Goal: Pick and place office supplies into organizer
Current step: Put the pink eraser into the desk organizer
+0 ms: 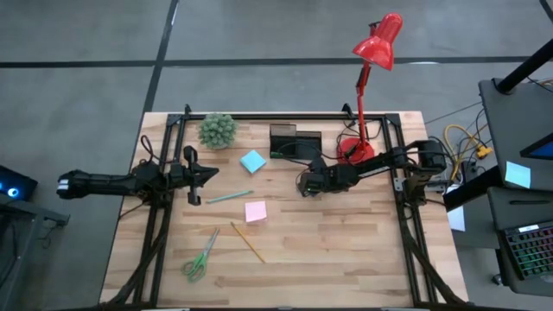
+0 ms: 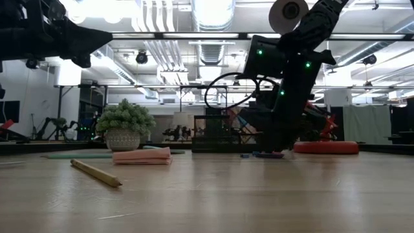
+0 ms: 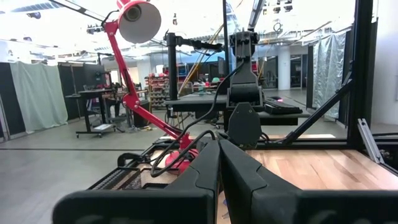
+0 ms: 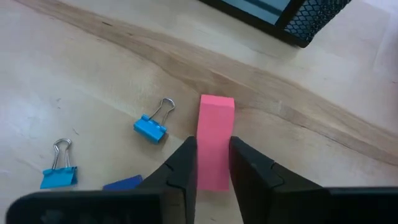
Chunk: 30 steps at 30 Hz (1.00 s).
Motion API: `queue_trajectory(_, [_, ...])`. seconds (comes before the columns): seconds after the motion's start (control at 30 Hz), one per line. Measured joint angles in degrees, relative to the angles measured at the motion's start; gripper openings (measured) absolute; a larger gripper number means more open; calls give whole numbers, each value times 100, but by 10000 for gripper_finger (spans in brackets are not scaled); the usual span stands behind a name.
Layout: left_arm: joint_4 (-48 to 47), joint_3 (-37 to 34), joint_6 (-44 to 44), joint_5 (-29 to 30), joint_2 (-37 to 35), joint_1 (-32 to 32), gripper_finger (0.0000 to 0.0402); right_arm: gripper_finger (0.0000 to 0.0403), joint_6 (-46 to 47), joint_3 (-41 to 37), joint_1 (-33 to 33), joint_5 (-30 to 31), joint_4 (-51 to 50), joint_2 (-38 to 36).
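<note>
A small pink block lies on the wooden table near the black mesh organizer, and my right gripper is shut on it. Beside it lie two blue binder clips and a blue piece. A light-blue sticky pad, a pink sticky pad, a teal pen, a yellow pencil and green scissors lie flat on the table. My left gripper hovers shut at the table's left. My right gripper pinches the pink block by its two long sides, at the end nearer the wrist. The fingers slant down from above and lie along the block, whose far end sticks out past the fingertips. The block seems to rest flat on the table.
A potted plant stands at the far left and a red desk lamp at the far right, its base close to my right arm. The organizer's corner is just beyond the block. Bare wood spreads along the near right.
</note>
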<state>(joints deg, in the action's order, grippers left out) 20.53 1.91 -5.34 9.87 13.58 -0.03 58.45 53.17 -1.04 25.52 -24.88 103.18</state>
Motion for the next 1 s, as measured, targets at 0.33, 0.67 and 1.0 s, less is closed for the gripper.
queue_trajectory(0.33, [0,0,0,-1,0,1,0,60,-48,2,0,-23,-9,-2])
queue_trajectory(0.67, [-2,0,2,0,0,2,0,59,-101,35,0,-39,-33,2])
queue_trajectory(1.0, [-2,0,0,0,0,0,0,59,-322,84,0,-24,-59,13])
